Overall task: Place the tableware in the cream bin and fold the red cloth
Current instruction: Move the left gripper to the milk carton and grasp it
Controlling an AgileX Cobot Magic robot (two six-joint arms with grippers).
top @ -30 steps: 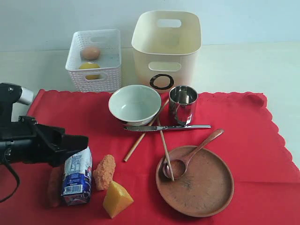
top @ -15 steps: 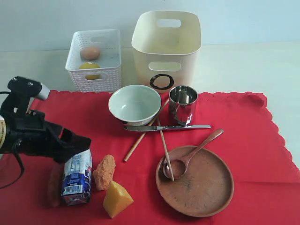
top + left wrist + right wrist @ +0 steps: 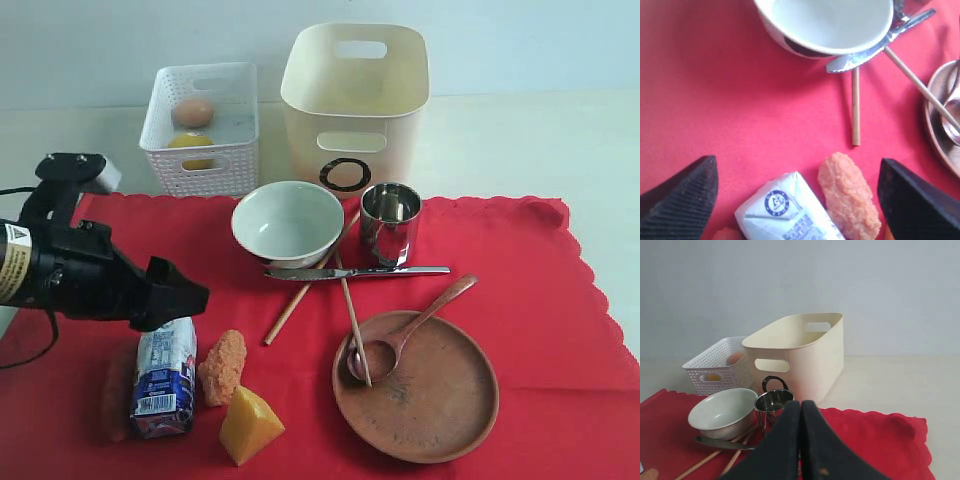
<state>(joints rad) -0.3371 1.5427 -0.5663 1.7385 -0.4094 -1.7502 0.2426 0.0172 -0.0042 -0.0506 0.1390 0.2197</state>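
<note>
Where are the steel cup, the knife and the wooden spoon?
steel cup (image 3: pixel 390 232), exterior view, on its shiny side wall.
knife (image 3: pixel 360 272), exterior view, about midway along its length.
wooden spoon (image 3: pixel 412 325), exterior view, on its handle, just above the bowl.

**Two arms, two poses:** The left arm (image 3: pixel 70 275) extends in from the 9 o'clock edge of the exterior view. Its black body lies nearly level, and its tip points toward 4 o'clock. The left gripper (image 3: pixel 185 292) at its end is spread wide and grips nothing. In the left wrist view its dark ribbed fingers (image 3: pixel 682 197) sit far apart. The right gripper (image 3: pixel 800 405) shows only in its own wrist view, with both black fingers (image 3: pixel 782 440) pressed flat together and nothing between them.
</note>
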